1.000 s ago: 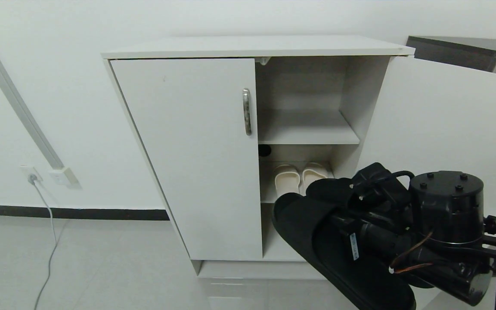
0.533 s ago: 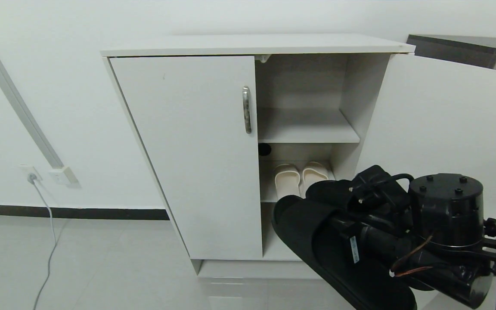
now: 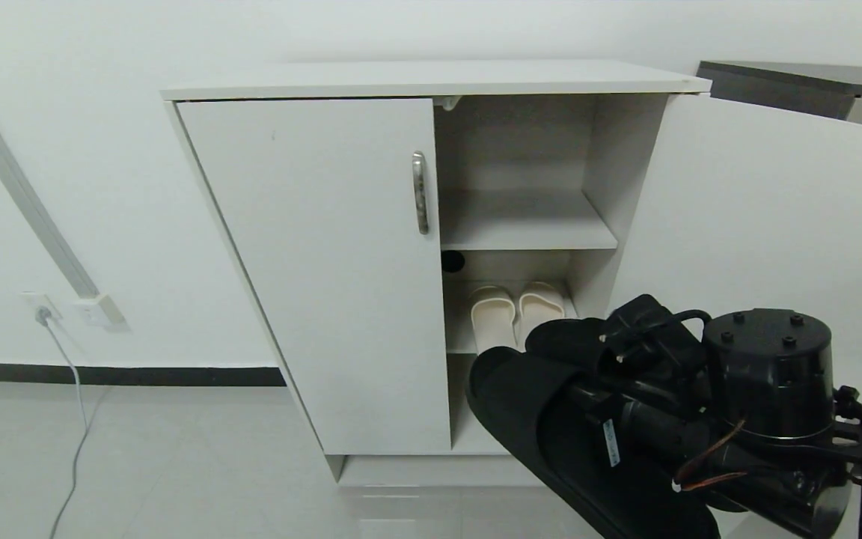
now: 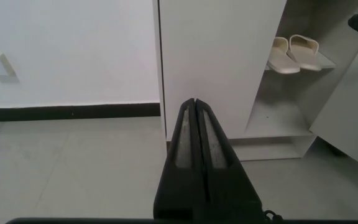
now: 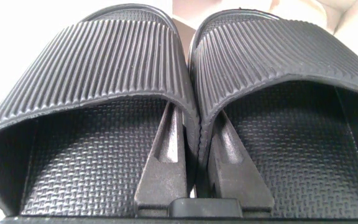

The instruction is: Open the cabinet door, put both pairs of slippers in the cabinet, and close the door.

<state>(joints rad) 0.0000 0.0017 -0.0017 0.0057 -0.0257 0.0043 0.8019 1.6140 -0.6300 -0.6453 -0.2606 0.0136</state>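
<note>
The white cabinet (image 3: 431, 78) has its right door (image 3: 760, 224) swung open and its left door (image 3: 319, 277) shut. A cream pair of slippers (image 3: 517, 314) rests on the middle shelf, also seen as the cream slippers (image 4: 300, 53) in the left wrist view. My right gripper (image 5: 194, 165) is shut on the inner edges of a black pair of slippers (image 5: 185, 93), one finger inside each. That black pair (image 3: 543, 404) hangs in front of the lower opening. My left gripper (image 4: 194, 109) is shut and holds nothing, low before the left door.
A bare upper shelf (image 3: 524, 224) and the bottom compartment (image 4: 275, 118) are free. A wall socket with a cable (image 3: 46, 318) sits at the left above grey floor tiles. A dark-topped unit (image 3: 805, 86) stands behind the open door.
The whole head picture has shifted slightly left, so the camera moved. The black slippers in my right gripper stay in much the same place relative to the cabinet.
</note>
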